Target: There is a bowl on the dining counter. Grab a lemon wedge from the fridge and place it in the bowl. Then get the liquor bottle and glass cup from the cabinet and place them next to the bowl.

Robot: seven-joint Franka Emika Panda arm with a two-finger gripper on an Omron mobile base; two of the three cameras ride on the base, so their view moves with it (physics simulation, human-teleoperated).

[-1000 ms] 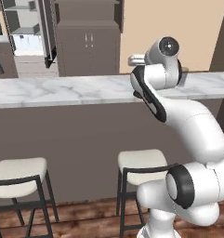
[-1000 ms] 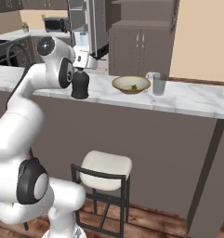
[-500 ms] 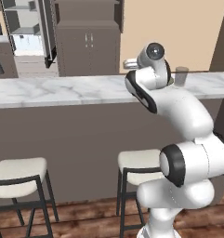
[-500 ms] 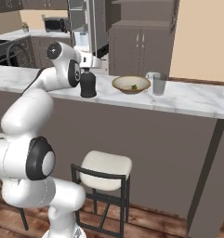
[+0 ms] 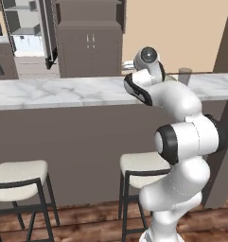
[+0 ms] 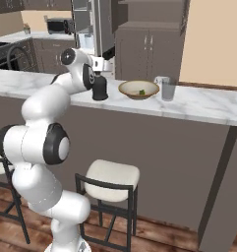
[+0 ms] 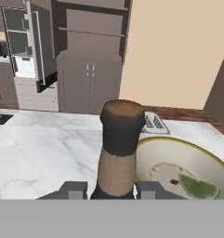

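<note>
Here, tool clamped on liquor bottle, held above dining counter, just beside bowl.

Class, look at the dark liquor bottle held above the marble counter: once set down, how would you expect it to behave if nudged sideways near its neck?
The liquor bottle looks rigid. Its rounded body under a narrow neck suggests fair stability, though a high push might tip it toward the bowl. The smooth dining counter probably lets it slide.

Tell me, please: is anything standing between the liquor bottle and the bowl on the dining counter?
Nothing visible does. The liquor bottle, held in the gripper, hangs beside the bowl with only bare dining counter between them.
</note>
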